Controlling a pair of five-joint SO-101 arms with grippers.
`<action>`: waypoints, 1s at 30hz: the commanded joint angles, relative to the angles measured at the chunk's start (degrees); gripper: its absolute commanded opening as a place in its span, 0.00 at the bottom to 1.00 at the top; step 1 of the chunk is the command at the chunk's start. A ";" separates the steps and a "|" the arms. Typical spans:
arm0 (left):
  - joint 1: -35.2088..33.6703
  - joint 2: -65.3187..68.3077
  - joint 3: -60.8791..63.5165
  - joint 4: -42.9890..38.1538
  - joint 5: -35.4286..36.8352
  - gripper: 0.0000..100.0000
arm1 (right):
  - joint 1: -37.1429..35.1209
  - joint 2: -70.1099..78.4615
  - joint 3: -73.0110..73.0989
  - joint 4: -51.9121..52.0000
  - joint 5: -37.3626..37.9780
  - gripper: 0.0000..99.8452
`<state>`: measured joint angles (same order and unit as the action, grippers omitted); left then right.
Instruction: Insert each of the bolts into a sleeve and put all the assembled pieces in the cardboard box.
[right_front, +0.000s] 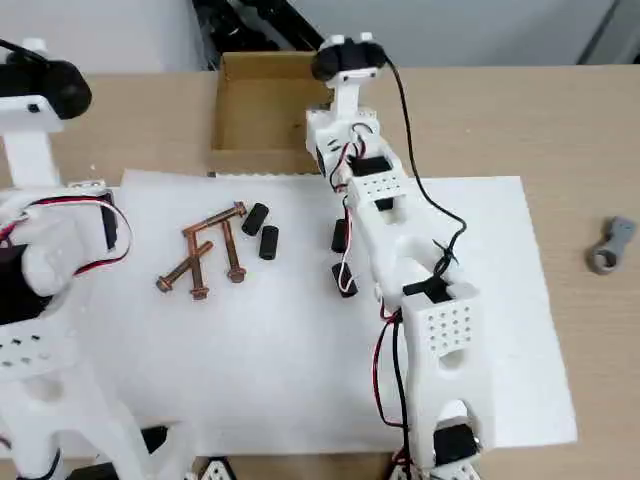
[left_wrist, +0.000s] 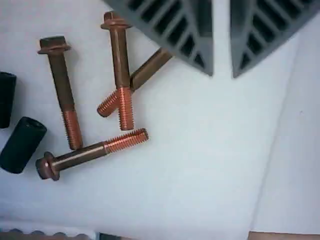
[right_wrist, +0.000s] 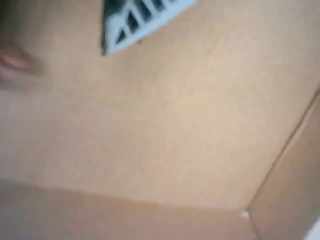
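Note:
Several copper bolts (right_front: 205, 255) lie loosely crossed on the white sheet (right_front: 280, 370), with two black sleeves (right_front: 262, 230) just beside them. Two more sleeves (right_front: 342, 258) lie against my right arm. In the left wrist view my left gripper (left_wrist: 221, 47) hovers open over the sheet, close to the bolts (left_wrist: 120, 107), with nothing between its jaws. My right arm's wrist (right_front: 345, 62) hangs over the cardboard box (right_front: 250, 110). The right wrist view shows my right gripper (right_wrist: 102, 47) above the box floor (right_wrist: 175, 125). A blurred reddish shape (right_wrist: 15, 60) sits at that view's edge.
A small grey part (right_front: 610, 245) lies on the bare wooden table at the right. My right arm (right_front: 400, 260) stretches across the sheet's middle from the near edge to the box. My left arm's white body (right_front: 50, 280) fills the near left.

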<state>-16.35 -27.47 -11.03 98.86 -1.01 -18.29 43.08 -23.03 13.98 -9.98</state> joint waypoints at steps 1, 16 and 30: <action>0.09 -0.18 0.04 0.26 -0.09 0.01 | 0.66 -5.14 -2.81 1.01 0.18 0.20; 6.42 0.00 18.86 -6.24 -0.26 0.10 | 0.84 -33.71 -2.81 23.52 0.18 0.20; 8.35 31.38 11.47 -13.36 -18.02 0.11 | 0.92 -56.40 -2.81 59.03 0.26 0.20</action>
<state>-8.44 -3.03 7.08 86.81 -13.23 -17.85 -8.00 -23.03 68.48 -9.98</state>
